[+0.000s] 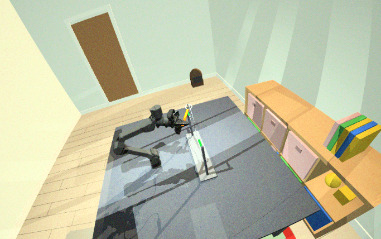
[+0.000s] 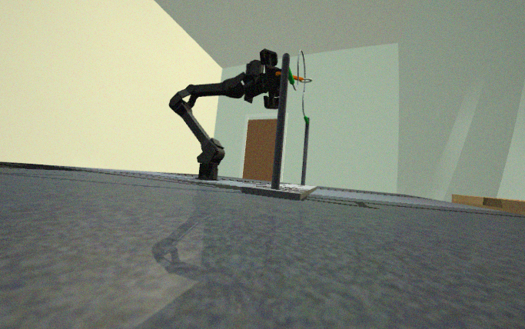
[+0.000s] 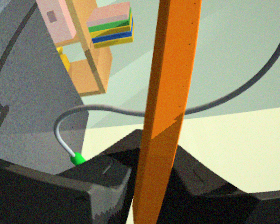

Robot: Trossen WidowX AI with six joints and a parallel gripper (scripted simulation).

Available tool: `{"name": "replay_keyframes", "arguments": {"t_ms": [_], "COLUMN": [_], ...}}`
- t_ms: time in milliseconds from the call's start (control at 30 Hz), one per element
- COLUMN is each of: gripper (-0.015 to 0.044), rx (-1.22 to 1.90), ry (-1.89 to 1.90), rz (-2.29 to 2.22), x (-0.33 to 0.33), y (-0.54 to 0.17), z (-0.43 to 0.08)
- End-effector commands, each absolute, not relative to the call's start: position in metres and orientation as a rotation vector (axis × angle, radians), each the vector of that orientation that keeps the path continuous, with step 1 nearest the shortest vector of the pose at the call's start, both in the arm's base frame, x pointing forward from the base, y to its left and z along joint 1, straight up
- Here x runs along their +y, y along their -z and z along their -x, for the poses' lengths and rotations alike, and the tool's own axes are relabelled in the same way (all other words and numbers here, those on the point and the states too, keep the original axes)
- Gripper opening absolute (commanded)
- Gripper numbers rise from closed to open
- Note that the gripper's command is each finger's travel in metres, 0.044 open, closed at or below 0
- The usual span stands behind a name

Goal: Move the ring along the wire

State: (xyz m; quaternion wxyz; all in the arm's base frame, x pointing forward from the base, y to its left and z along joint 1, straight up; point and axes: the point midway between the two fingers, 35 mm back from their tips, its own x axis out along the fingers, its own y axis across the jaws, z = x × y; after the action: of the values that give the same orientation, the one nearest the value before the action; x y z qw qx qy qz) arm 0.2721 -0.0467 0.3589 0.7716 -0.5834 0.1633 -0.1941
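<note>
My gripper [image 1: 184, 123] [image 3: 148, 139] is shut on the orange handle [image 1: 186, 114] [image 2: 298, 78] [image 3: 174, 65]. The ring [image 1: 185, 106] [image 2: 311, 80] lies nearly flat at the handle's far end. In the exterior view it appears around the grey wire [image 2: 302, 101] [image 3: 98, 107], high above the far green part [image 2: 306, 120] [image 1: 188, 114]; contact cannot be told. The near green part [image 1: 199, 143] [image 2: 291, 76] tops the near post [image 1: 205, 163] [image 2: 281, 134]. The ring is outside the wrist view, where one green part [image 3: 78, 159] shows beside the left finger.
The far post [image 1: 191, 127] [image 2: 305, 155] and near post stand on a pale base [image 1: 192, 142] [image 2: 272, 193]. The wire curves behind the handle in the wrist view. A shelf unit [image 1: 298, 124] with books [image 1: 355, 136] [image 3: 111, 25] stands beyond the dark table mat [image 1: 245, 166].
</note>
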Motion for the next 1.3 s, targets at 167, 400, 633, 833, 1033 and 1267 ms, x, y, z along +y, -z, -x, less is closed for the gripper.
{"name": "replay_keyframes", "arguments": {"t_ms": [167, 400, 633, 833, 1033, 1267], "gripper": [-0.015, -0.015, -0.015, -0.015, -0.015, -0.015], "rx": [0.324, 0.304, 0.283, 0.264, 0.246, 0.226], "ry": [0.461, 0.485, 0.509, 0.529, 0.549, 0.568], "rz": [1.382, 1.481, 1.579, 1.663, 1.743, 1.825], "x": [-0.049, -0.05, -0.05, -0.05, -0.049, -0.049], "y": [-0.366, -0.369, -0.373, -0.376, -0.378, -0.38], "z": [-0.269, -0.269, -0.269, -0.269, -0.269, -0.269]}}
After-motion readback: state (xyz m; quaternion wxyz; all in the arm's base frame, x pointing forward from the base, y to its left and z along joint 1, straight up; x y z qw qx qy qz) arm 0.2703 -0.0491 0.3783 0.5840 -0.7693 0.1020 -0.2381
